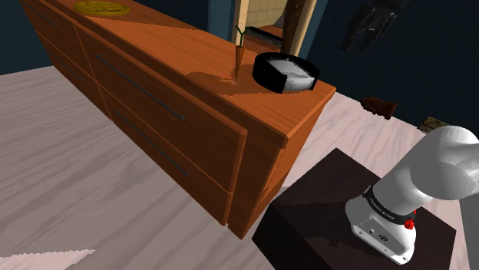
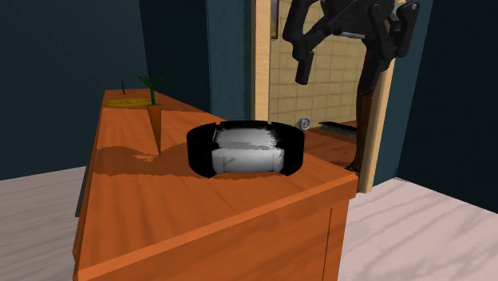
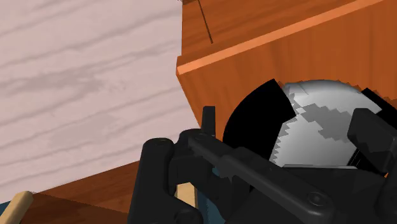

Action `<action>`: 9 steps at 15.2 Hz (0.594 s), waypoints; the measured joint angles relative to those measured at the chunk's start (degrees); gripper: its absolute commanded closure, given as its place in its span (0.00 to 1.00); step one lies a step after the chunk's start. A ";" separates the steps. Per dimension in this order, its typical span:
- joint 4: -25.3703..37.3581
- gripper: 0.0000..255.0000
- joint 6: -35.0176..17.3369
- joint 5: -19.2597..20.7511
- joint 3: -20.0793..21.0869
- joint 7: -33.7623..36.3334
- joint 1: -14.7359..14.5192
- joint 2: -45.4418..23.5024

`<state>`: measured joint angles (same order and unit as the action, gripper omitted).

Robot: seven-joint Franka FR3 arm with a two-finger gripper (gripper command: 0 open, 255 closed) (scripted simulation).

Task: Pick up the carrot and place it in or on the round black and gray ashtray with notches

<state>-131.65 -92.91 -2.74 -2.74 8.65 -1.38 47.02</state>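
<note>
Wooden dresser runs from upper left to centre of the shoulder view. White arm at lower right. End effector hangs at upper right, off the dresser, fingers apart, gripping nothing. Black-and-gray ashtray near the dresser's end. Carrot stands upright just left of it.

Orange carrot with a green top; ashtray black-rimmed, mottled grey inside; dresser reddish-brown wood; floor pale, streaked pinkish-grey.

Bare dresser top around upright carrot, ashtray near it
</note>
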 measured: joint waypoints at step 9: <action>6.70 0.00 -4.87 -0.16 8.52 7.51 -1.39 -10.96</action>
<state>-124.95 -97.78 -2.90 5.78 16.16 -2.77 36.06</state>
